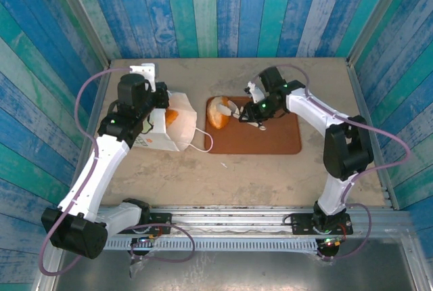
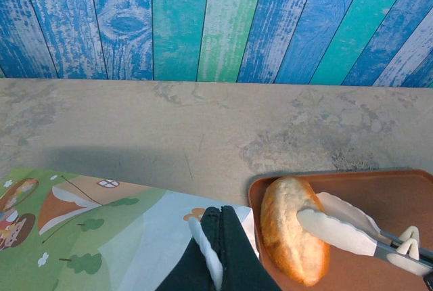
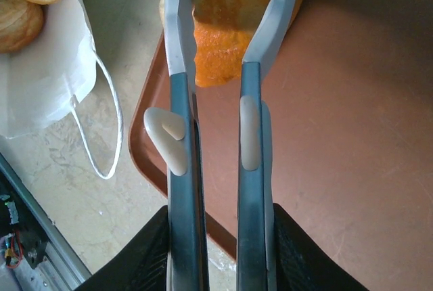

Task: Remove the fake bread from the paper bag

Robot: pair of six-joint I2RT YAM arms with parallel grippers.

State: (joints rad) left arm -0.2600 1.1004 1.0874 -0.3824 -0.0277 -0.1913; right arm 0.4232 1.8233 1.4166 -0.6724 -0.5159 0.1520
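Note:
The white paper bag [image 1: 162, 132] lies on the table's left part with its mouth toward the tray, and an orange piece of fake bread [image 1: 172, 116] shows inside. My left gripper [image 2: 218, 213] is shut on the bag's white cord handle [image 2: 205, 250]. My right gripper [image 3: 220, 220] is shut on a pair of grey-and-white tongs [image 3: 179, 101]. The tong tips are spread open over a golden oblong loaf [image 3: 230, 7] at the left end of the brown tray [image 1: 270, 143]. Two more rolls [image 3: 20, 7] sit in the bag's mouth [image 3: 47, 68].
The bag's other cord loop [image 3: 111, 135] lies loose on the table between the bag and the tray's edge. Blue and green plank walls close in the table on three sides. Bare table stretches in front of the tray and the bag.

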